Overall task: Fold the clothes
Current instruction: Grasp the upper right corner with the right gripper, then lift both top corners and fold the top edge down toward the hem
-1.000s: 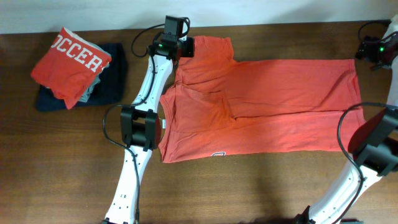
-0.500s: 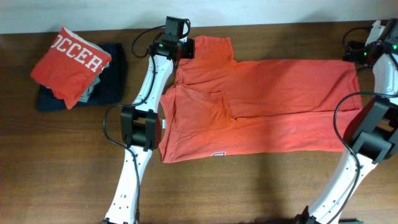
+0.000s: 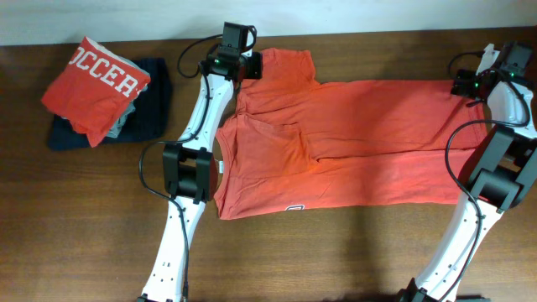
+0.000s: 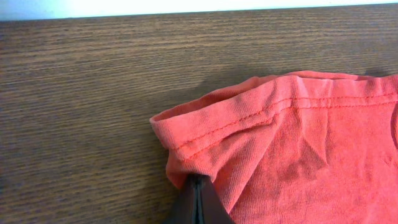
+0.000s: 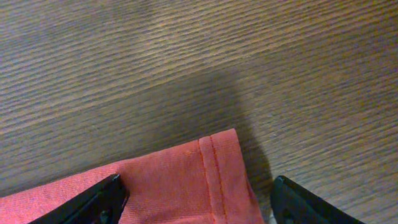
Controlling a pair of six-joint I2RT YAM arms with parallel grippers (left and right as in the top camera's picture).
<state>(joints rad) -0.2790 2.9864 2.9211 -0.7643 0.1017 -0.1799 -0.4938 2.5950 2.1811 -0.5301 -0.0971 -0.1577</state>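
Note:
The clothes, a coral-red T-shirt (image 3: 369,134), lie spread across the table with the near half doubled over and a bit of white print at the front edge. My left gripper (image 3: 242,70) is at the far left sleeve. In the left wrist view it (image 4: 198,182) is shut on a pinch of the sleeve hem (image 4: 249,115). My right gripper (image 3: 467,84) is over the shirt's far right corner. In the right wrist view it (image 5: 198,190) stands open, its fingers (image 5: 102,198) on either side of the stitched hem corner (image 5: 214,168), not touching it.
A folded red shirt with white lettering (image 3: 96,77) rests on a dark navy folded garment (image 3: 151,113) at the far left. The table's back edge and a pale wall run just behind both grippers. Black cables (image 3: 189,54) loop beside the left arm.
My right arm has swung in from the far right edge to the shirt's far right corner, its jaws narrowing slightly. The left gripper and the shirt have not moved.

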